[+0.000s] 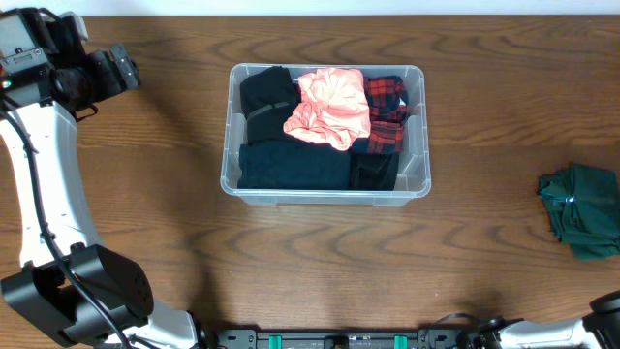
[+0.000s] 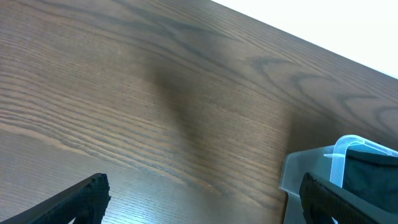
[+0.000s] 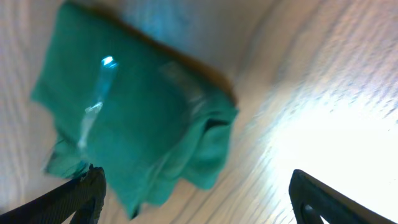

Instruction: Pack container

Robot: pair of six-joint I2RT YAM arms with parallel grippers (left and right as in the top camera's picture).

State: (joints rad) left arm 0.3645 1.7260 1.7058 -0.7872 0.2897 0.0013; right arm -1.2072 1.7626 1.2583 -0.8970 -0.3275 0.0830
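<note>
The clear plastic container (image 1: 422, 126) stands mid-table and holds folded black clothes (image 1: 291, 165), a pink garment (image 1: 331, 107) and a red plaid piece (image 1: 387, 111). A folded green cloth (image 1: 583, 207) lies on the table at the far right. My left gripper (image 1: 121, 68) is open and empty over bare wood, left of the container; its wrist view (image 2: 202, 202) shows the container's corner (image 2: 311, 171) at the right. My right gripper (image 3: 196, 202) is open and empty just beside the green cloth (image 3: 130, 118), which is blurred.
The wooden table (image 1: 145, 223) runs to a white wall at the back. The left arm's base (image 1: 77, 291) stands at the front left. Part of the right arm (image 1: 605, 308) shows at the front right corner.
</note>
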